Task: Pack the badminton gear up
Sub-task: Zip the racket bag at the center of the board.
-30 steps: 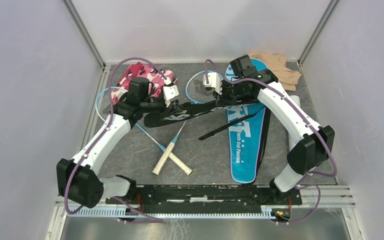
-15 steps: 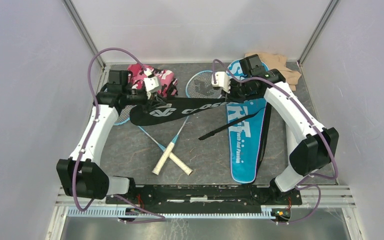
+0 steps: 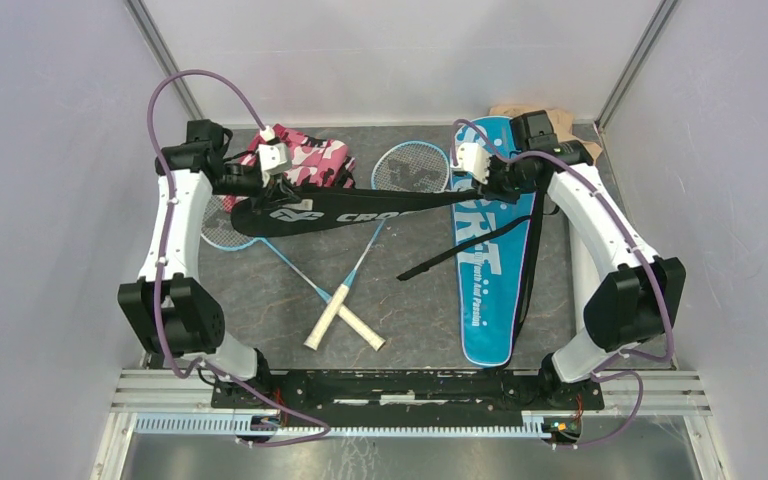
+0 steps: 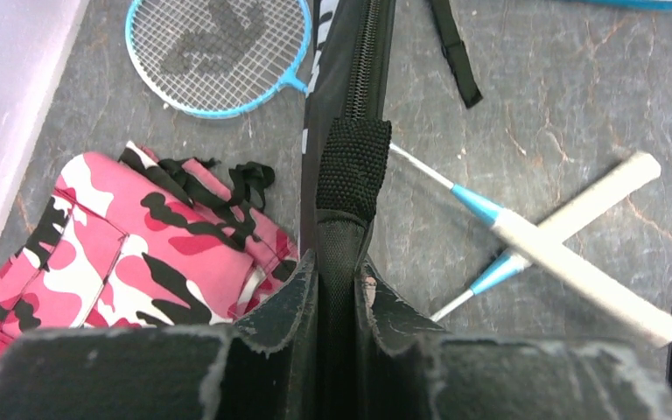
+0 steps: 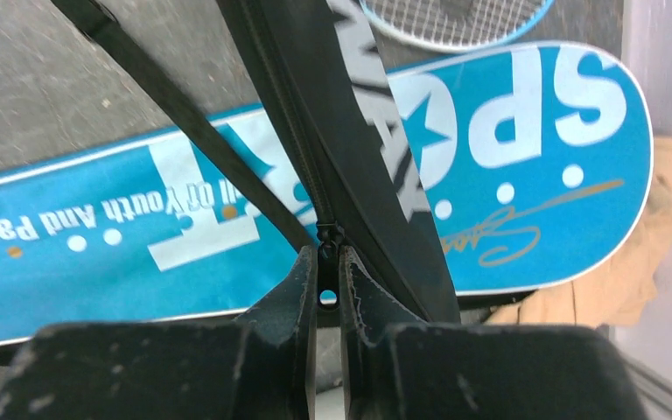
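White lettering on black cover and blue cover; camouflage cloth pink, white, black; beige cloth.

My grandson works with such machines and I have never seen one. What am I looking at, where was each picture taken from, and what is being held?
These are two white robot arms bolted at the near edge of a table. The wide picture comes from a fixed camera above and behind them. The other two come from cameras on the wrists, looking past the fingers. The left gripper and the right gripper each pinch one end of a black racket cover, stretched between them above the table. The right one seems to hold its zipper pull. Below lie two rackets with crossed handles, a blue racket cover, a pink camouflage cloth and a beige cloth.
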Controlling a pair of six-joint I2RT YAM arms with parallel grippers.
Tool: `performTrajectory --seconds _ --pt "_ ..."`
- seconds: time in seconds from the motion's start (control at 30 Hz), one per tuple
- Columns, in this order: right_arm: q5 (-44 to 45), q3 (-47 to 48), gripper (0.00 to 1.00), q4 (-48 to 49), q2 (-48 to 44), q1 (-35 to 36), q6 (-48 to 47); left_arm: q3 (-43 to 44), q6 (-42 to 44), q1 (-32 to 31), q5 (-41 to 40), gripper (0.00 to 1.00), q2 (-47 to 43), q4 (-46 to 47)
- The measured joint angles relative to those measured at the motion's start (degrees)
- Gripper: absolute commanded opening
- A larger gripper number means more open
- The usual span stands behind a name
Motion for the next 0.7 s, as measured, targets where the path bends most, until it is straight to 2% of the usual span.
performTrajectory --seconds 0.23,0.7 --pt "2.73 -1.7 0.0 -0.15 0.0 -5.79 -2.99 2.49 8.83 3.41 -2.86 0.02 2.82 -7.76" --pt "4.42 -6.62 0.0 3.63 2.62 -17.18 -7.52 5.49 16.17 5.73 -4.44 0.02 5.7 -13.22"
